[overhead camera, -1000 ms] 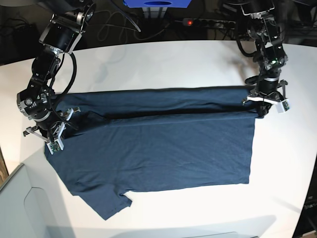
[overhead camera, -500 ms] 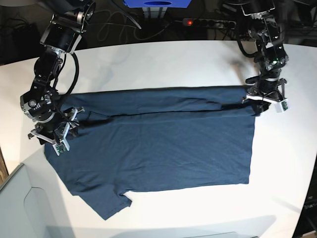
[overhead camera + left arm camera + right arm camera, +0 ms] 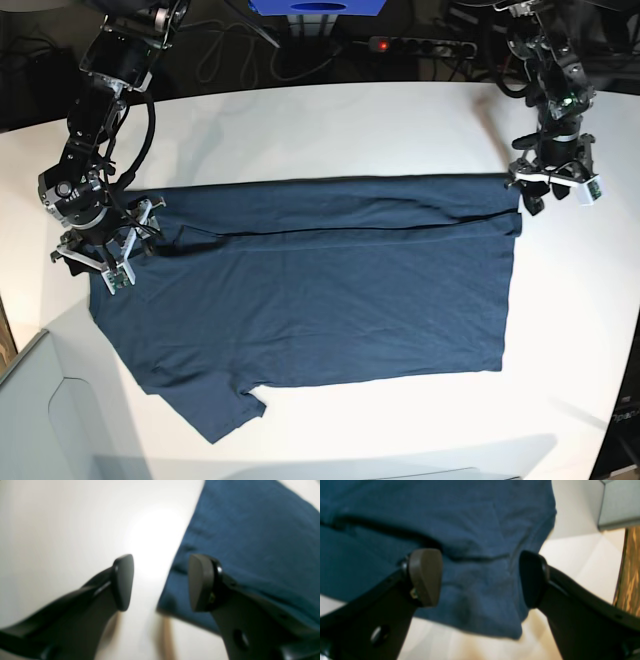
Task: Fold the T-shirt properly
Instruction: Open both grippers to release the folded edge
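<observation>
Overhead, both hands are held spread wide and empty: the left hand [image 3: 551, 190] at the T-shirt [image 3: 320, 290] hem corner, the right hand [image 3: 100, 255] at its shoulder; the T-shirt is laid flat on the table [image 3: 330, 120].

Plain dark navy-blue T-shirt [image 3: 320, 280], unpatterned, on a white surface [image 3: 330, 125]; both end effectors are black.

free: bare worktop [image 3: 330, 120] behind T-shirt [image 3: 320, 290], also front right | blocked: grey box [image 3: 50, 425] front left corner | cables [image 3: 240, 45] beyond far edge
</observation>
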Available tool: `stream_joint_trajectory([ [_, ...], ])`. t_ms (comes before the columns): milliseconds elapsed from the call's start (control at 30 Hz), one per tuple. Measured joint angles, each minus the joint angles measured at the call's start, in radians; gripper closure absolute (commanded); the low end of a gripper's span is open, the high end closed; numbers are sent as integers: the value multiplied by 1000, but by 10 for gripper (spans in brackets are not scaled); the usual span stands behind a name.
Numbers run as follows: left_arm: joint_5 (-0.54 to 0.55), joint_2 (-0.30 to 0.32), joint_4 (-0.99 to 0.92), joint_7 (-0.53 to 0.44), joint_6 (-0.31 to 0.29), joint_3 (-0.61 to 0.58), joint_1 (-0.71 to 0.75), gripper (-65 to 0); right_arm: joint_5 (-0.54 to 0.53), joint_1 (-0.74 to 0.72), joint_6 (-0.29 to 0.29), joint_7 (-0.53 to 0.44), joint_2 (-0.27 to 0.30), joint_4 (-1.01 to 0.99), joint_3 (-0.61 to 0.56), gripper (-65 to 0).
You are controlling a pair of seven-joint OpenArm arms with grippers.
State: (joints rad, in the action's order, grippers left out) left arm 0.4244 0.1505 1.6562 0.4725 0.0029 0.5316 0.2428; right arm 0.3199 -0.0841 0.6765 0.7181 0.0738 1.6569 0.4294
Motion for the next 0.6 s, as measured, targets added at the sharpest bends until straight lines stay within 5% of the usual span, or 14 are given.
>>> stream_joint_trajectory([
  [600,6,-10,-137,-23,-6,-100,-29,-331,-6,96,0,-6,-7,69,37,-468],
])
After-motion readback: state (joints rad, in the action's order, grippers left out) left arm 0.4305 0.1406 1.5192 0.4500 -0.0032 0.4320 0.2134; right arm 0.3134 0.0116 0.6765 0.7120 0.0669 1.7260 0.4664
